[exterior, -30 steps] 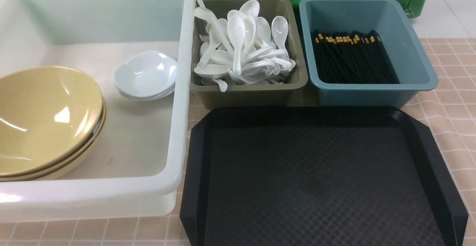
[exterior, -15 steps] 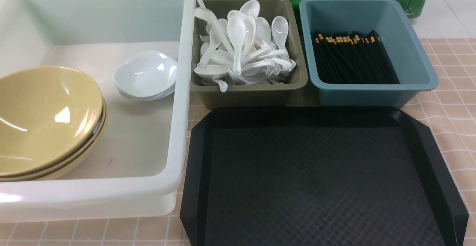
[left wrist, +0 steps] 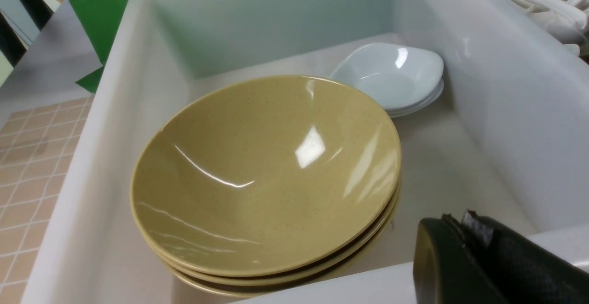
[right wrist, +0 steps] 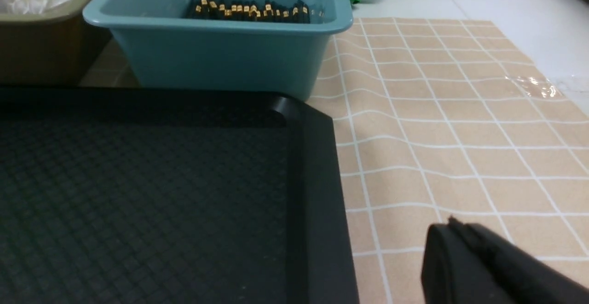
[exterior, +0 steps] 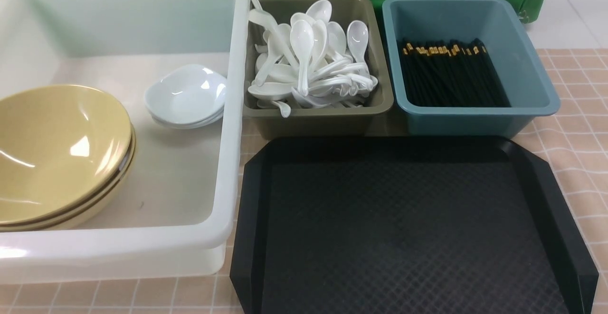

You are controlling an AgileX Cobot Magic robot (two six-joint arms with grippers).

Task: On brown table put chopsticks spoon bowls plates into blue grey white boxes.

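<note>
Nothing but my right gripper has moved since a second ago, far as I can tell. My left gripper (left wrist: 464,230) and right gripper (right wrist: 455,237) both sit pressed together, holding nothing. Bowls (exterior: 57,152) and plates (exterior: 187,95) are in the white box (exterior: 232,162), spoons (exterior: 308,62) in the grey box (exterior: 318,119), chopsticks (exterior: 449,74) in the blue box (exterior: 475,119). Black tray (exterior: 408,228) looks bare, so I reckon we're basically done.

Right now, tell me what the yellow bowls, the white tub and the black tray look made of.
Yellow bowls: glossy melamine or glazed ceramic, judging by sharp highlights and fine speckles. White tub: translucent matte plastic; its walls glow softly. Black tray: matte plastic with a moulded diamond texture.
</note>
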